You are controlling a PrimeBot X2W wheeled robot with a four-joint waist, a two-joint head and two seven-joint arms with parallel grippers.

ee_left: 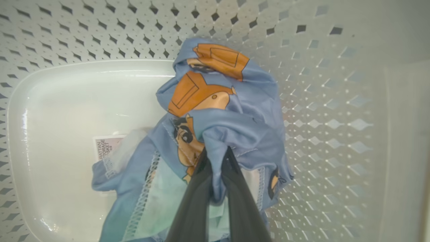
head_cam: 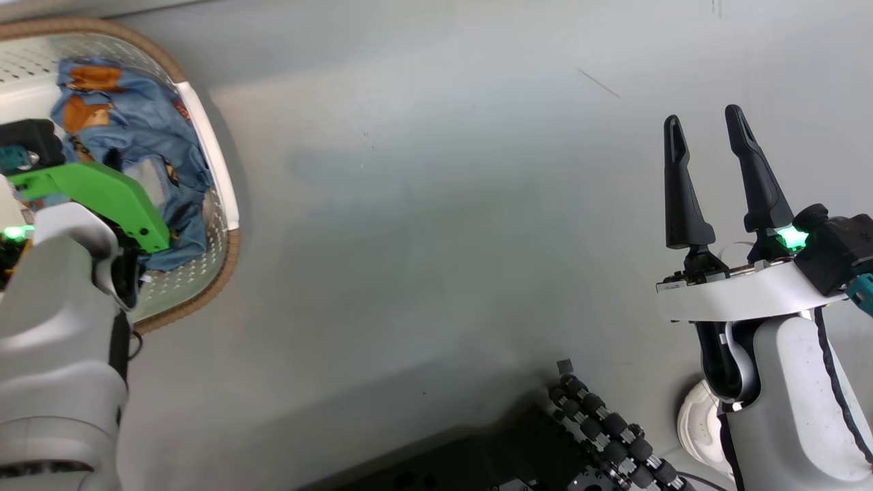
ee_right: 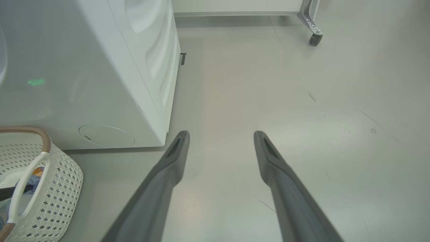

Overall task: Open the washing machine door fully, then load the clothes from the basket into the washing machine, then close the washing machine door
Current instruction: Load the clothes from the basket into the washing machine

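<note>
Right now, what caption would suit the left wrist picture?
Left gripper shut on blue cartoon-print clothes inside the white perforated basket.

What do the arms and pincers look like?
Pale grey forearm shells. The right pincer has two long tapered black fingers, a white wrist plate, a green light and a black cable; the left pincer has a bright green wrist bracket.

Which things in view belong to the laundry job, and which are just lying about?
Job things:
- clothes, pinched by the shut left end effector
- basket, holding the clothes
- washing machine, beside the basket
- right end effector, open and empty

Just lying about:
- castor wheel on a metal leg
- bare grey floor
</note>
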